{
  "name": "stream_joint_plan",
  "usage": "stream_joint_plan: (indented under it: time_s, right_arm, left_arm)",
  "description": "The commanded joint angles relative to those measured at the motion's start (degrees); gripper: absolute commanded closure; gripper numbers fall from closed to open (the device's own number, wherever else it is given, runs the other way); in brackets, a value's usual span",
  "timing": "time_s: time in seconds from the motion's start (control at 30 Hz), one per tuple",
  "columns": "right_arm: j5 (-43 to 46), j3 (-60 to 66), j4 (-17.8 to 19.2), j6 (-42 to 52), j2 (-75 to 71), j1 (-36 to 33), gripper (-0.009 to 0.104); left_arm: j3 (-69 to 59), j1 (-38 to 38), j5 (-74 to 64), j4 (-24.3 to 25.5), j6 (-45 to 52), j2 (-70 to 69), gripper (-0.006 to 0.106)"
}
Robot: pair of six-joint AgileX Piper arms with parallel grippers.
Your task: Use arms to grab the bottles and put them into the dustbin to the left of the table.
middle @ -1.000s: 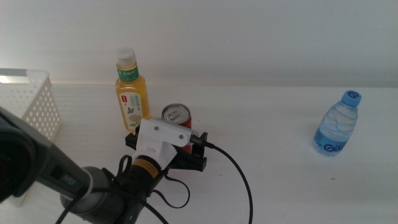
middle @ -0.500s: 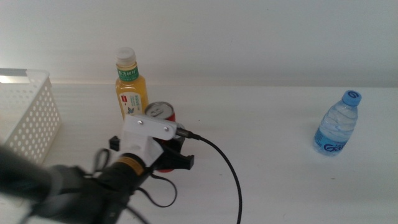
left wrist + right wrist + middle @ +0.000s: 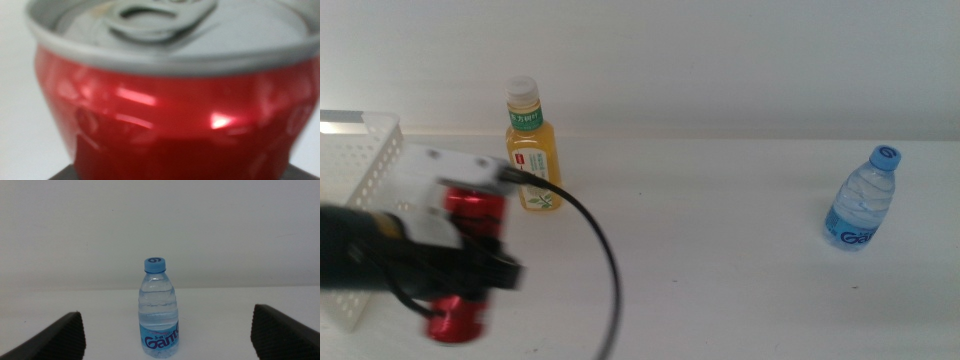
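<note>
The red soda can (image 3: 463, 262) is held by the left gripper (image 3: 455, 265) at the left side of the middle view, lifted off the table (image 3: 720, 240) and tilted, just beside the near corner of the white dustbin (image 3: 375, 170). The gripper is blurred there, so it cannot be said exactly whether the can is over the basket rim or a little in front of it. In the left wrist view the can (image 3: 170, 100) fills almost the whole picture, with its grey top and pull tab seen; the fingers are clamped on it, though only a dark strip of them is shown at the lower edge. A black cable (image 3: 600, 260) is seen curving from the white gripper block down to the bottom edge.

The orange juice bottle (image 3: 530, 150) is standing upright on the table, near the dustbin and apart from the can. The water bottle (image 3: 862, 200) with the blue cap is standing upright well apart, on the right side of the table.

The right gripper (image 3: 167, 332) is not seen in the middle view. In its wrist view the two dark fingers are wide apart, and the water bottle (image 3: 159, 307) is seen between them, farther away and not touched.
</note>
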State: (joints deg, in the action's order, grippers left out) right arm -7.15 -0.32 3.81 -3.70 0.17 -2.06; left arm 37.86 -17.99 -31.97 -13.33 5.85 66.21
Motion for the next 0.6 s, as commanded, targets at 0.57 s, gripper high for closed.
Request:
stream_joint_plan:
  time_s: [0.57]
  right_arm:
    - [0.55,2.59,0.27,0.28,-2.24,0.43,0.007]
  left_arm:
    - [51.74,44.93,-42.2,11.81,24.39,33.38,0.102]
